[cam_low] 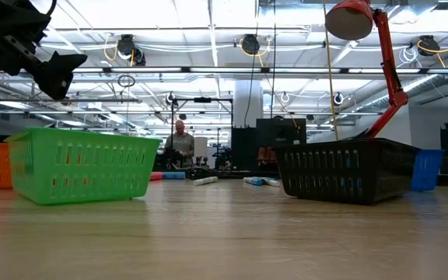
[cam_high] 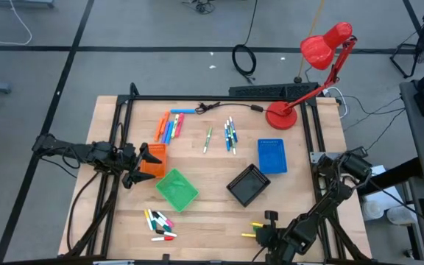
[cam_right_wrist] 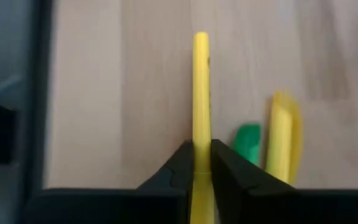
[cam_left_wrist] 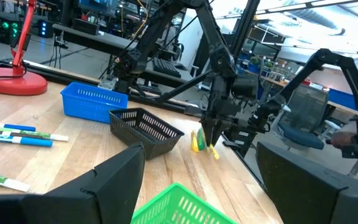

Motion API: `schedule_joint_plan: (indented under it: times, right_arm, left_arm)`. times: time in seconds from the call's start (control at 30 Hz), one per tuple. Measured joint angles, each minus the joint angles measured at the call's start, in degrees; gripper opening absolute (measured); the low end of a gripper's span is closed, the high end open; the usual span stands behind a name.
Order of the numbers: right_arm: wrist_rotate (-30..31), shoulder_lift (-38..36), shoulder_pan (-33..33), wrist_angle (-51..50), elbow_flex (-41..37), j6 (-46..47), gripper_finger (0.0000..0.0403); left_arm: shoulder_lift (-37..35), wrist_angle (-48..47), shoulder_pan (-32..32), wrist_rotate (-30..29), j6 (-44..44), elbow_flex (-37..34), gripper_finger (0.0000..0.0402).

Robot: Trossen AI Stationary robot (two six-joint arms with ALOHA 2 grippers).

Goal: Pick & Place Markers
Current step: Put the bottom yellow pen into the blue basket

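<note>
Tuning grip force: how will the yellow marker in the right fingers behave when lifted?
The yellow marker looks straight and rigid, so it probably won't flex. It seems slim, likely light. The right gripper pinches it near one end, so it may pivot; its rounded barrel could roll if dropped on the table.

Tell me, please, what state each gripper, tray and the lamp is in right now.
right gripper: shut on yellow marker, low at the table's near edge
left gripper: open, above the orange tray
green tray: looks empty
black tray: looks empty
blue tray: looks empty
red lamp: upright
</note>
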Motion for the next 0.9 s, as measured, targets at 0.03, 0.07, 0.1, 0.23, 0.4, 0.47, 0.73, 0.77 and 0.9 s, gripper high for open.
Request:
schedule_joint_plan:
  times: [0.03,0.07,0.1,0.23,0.4,0.47,0.73,0.77,0.9]
  right_arm:
    - [0.19,-1.17,-0.16,0.10,0.05,-0.06,0.0023]
    - [0.37,-2.27,-0.24,0.12,0.09,-0.06,0.0018]
    - [0.41,-3.23,-0.32,0.26,0.15,-0.08,0.0014]
    - [0.58,-6.55,-0.97,0.30,0.15,-1.34,0.0015]
    - [4.48,-10.84,-1.99,0.04,0.22,-2.17,0.0022]
    - [6.31,-12.85,-2.74,-0.01,0.22,-1.67,0.0020]
    - [11.27,-19.78,-6.92,-4.51,0.32,-1.12,0.0019]
    - [11.27,-20.46,-7.71,-5.63,0.33,-1.08,0.0019]
    - [11.34,-22.88,-11.27,-12.25,0.33,1.98,0.0019]
  left_arm:
    - [0.00,0.02,0.01,0.00,-0.01,0.00,0.0310]
    - [0.00,0.02,0.00,0.01,-0.01,0.00,0.0310]
    - [0.00,0.00,0.00,0.01,-0.01,0.00,0.0310]
    - [0.02,0.00,0.02,0.00,-0.02,0.00,0.0310]
    - [0.00,0.00,0.01,0.00,0.00,0.00,0.0310]
    - [0.00,0.00,0.01,0.00,0.00,0.00,0.0310]
    - [0.00,0.02,0.00,0.00,0.00,0.00,0.0310]
    - [0.00,0.02,0.01,0.00,-0.01,0.00,0.0310]
    - [0.00,0.02,0.01,0.00,-0.01,0.00,0.0310]
